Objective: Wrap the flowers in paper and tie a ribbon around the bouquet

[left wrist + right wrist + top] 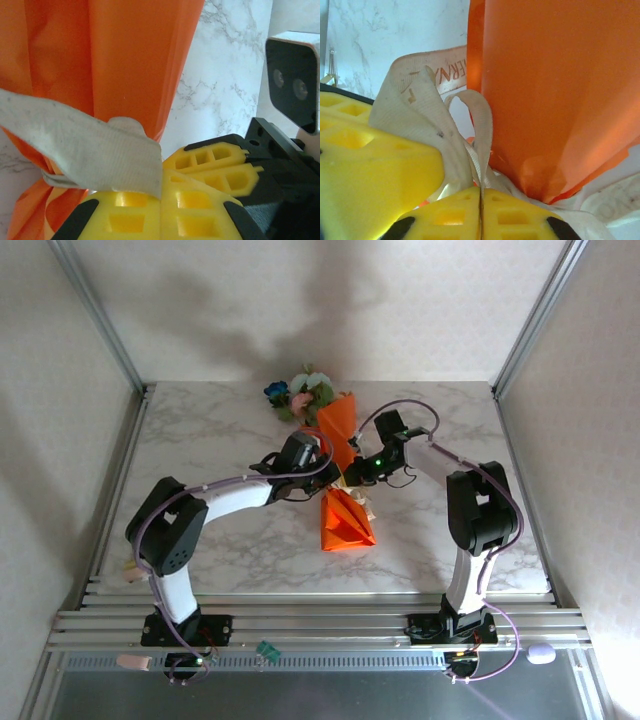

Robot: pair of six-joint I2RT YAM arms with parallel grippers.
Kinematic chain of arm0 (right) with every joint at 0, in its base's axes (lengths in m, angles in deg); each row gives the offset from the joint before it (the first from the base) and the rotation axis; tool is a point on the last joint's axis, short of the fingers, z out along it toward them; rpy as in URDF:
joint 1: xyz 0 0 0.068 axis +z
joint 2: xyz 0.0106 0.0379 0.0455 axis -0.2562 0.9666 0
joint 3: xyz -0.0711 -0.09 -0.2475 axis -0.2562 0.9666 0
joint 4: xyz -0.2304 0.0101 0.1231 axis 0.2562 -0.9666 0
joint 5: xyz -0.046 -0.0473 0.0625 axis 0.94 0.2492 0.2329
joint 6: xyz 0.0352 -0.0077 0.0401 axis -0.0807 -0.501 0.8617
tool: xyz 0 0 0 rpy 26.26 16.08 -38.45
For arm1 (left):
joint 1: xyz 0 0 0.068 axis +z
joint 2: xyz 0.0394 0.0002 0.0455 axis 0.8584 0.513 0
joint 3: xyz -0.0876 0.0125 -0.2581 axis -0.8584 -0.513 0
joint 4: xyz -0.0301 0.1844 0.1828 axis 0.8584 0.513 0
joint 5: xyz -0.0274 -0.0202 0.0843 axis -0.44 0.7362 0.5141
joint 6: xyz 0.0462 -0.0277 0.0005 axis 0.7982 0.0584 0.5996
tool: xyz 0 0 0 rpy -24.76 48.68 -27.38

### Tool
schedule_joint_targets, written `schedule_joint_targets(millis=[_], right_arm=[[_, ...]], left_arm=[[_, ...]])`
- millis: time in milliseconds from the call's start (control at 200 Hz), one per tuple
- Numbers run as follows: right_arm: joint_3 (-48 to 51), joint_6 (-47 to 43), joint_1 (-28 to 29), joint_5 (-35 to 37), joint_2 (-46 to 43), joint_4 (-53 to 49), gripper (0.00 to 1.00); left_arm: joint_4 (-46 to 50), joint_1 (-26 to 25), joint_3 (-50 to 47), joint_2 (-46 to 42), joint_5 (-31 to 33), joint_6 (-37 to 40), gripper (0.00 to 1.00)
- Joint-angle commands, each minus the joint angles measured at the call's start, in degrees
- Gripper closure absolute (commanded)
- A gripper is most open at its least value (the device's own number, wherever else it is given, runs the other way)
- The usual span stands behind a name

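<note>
**Snapshot from the tying bit**

Left of centre in the top view, the left claw (161, 202) was clamped tight on the cream ribbon (75, 145). The ribbon wrapped round the pinched waist of the orange paper (125, 60). The bouquet (338, 425) lay mid-desk (200, 440), flowers (303, 395) toward the top of the frame and the paper tail flaring toward the bottom. Just right of it, the right claw (480, 212) had its fingers together too, with ribbon loops running into the seam.
</note>
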Motion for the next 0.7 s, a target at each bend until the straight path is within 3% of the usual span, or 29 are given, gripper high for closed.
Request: schedule_joint_targets(millis=[0,300,696], right_arm=[[0.4,1.2,-0.6,-3.6,-0.2,1.4,0.81],[2.5,2.8,-1.5,-8.3,-1.3,4.7,0.66],[5.4,2.0,-0.9,-6.4,-4.5,8.4,0.52]], left_arm=[[-0.6,0.5,2.5,1.3,0.8,0.9,1.00],[-0.4,0.7,3.7,2.5,0.3,1.0,1.00],[-0.4,1.0,4.3,3.4,-0.4,0.8,1.00]])
